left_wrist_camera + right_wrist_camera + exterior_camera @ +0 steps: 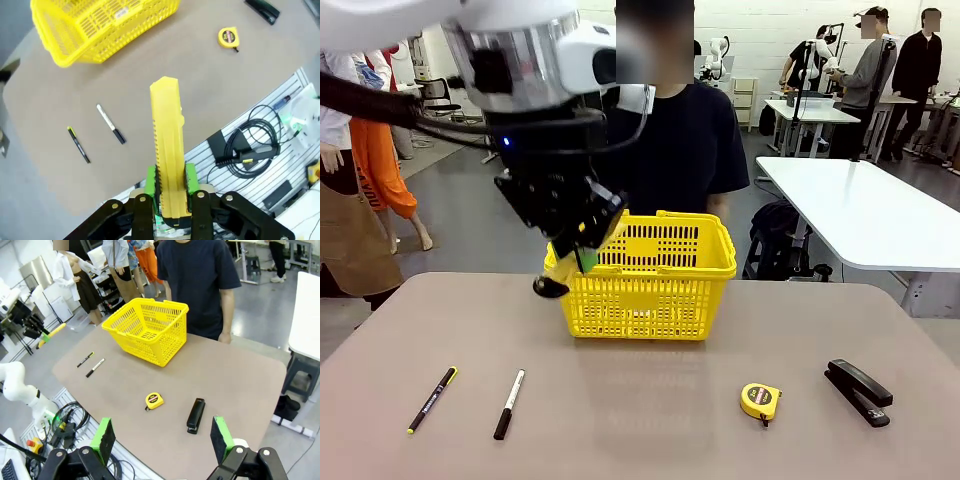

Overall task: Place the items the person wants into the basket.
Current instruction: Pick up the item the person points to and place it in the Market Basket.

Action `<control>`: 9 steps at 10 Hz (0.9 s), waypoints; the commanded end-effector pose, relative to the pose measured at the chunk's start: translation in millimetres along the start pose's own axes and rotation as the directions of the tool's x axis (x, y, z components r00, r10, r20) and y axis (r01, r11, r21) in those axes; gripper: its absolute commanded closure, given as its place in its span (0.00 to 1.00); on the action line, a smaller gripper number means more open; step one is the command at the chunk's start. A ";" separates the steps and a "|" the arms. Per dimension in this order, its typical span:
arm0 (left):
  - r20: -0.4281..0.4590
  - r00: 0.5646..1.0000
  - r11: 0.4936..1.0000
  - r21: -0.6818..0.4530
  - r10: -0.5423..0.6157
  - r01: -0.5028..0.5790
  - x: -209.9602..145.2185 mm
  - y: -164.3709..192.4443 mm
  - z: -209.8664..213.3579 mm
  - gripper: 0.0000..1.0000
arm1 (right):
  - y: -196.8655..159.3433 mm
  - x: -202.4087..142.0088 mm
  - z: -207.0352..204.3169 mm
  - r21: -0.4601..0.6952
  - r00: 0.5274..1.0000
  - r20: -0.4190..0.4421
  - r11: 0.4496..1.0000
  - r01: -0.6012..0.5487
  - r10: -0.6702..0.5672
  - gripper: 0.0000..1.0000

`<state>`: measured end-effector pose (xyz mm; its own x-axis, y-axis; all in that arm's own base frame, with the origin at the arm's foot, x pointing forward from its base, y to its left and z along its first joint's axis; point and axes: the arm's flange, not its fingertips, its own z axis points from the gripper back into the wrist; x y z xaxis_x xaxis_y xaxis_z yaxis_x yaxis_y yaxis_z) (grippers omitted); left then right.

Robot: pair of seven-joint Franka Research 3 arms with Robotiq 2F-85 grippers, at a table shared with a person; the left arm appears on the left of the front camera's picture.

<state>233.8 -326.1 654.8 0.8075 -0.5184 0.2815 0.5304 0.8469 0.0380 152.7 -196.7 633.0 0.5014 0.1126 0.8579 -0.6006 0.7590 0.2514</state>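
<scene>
On the left of the tabletop (640, 430), close to the near edge, you see a pen (432, 400) and next to it a marker (509, 404), lying apart. Above them, the left claw (170, 177) is raised in the air and pinches the yellow knife (167, 135) between its green pads (150, 180). In the front view this claw stands before the left rim of the basket (650, 290).

The basket sits in the middle, near the far edge, and the person (675, 150) stands just behind it. Toward the right near corner lie the tape measure (760, 400) and then the stapler (858, 392), near each other but not touching.

The right claw (161, 440) is spread wide, with nothing between its fingers.
</scene>
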 end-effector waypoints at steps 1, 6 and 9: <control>-0.008 0.997 0.995 -0.064 -0.075 0.074 12.3 21.5 2.6 0.79 | 0.6 0.5 -1.9 0.014 1.000 0.004 1.000 -0.004 0.004 0.00; 0.002 0.998 0.997 -0.028 -0.066 0.066 11.5 22.3 3.0 0.79 | 0.6 0.5 -1.9 0.014 1.000 0.004 1.000 -0.004 0.004 0.00; -0.002 0.996 0.996 -0.026 -0.084 0.084 12.7 22.2 0.3 0.73 | 0.6 0.5 -1.9 0.014 1.000 0.004 1.000 -0.004 0.004 0.00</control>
<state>255.2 -314.7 659.2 0.7593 -0.5898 0.2749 0.6044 0.7958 0.0380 152.6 -196.7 633.0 0.5014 0.1127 0.8579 -0.6005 0.7591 0.2513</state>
